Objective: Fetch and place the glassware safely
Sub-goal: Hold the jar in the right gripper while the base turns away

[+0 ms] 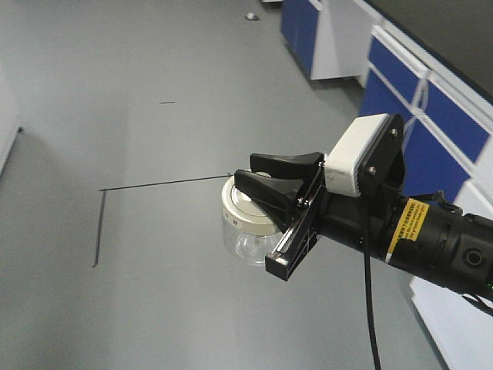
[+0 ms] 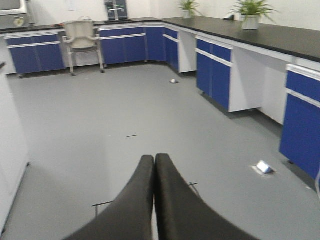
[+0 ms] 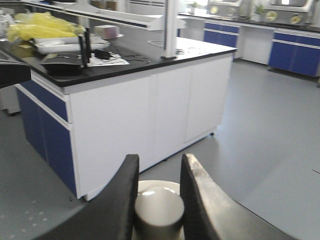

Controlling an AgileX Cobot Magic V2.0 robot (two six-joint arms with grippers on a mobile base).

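Grey floor (image 1: pixel 154 293) runs underfoot, smooth and wide, marked with thin black tape lines (image 1: pixel 102 223) that meet at a corner. Nearest, the left gripper (image 2: pixel 155 170) hangs over that floor with its two dark fingers pressed together and nothing between them. The right gripper (image 1: pixel 248 171) reaches in from the right, and its fingers (image 3: pixel 120 200) are clamped on the round knob (image 3: pixel 159 207) of a cream-white lid (image 1: pixel 240 212). Under the lid hangs the small glass jar (image 1: pixel 243 243), upright, carried in the air above the floor near the end of one tape line. The floor shows through its clear wall; what is inside I cannot tell.

The floor lies open to the left and ahead of the jar. To the right, close beside the arm, a row of blue cupboards (image 2: pixel 215 80) stands under a dark worktop. The right wrist view faces an island bench (image 3: pixel 125 115) with a black top, white sides and blue drawers, and yellow bags (image 3: pixel 42 25) are heaped at its left end. Far off by the back cupboards stands a pale chair (image 2: pixel 82 37), and potted plants (image 2: pixel 250 12) sit on the worktop.
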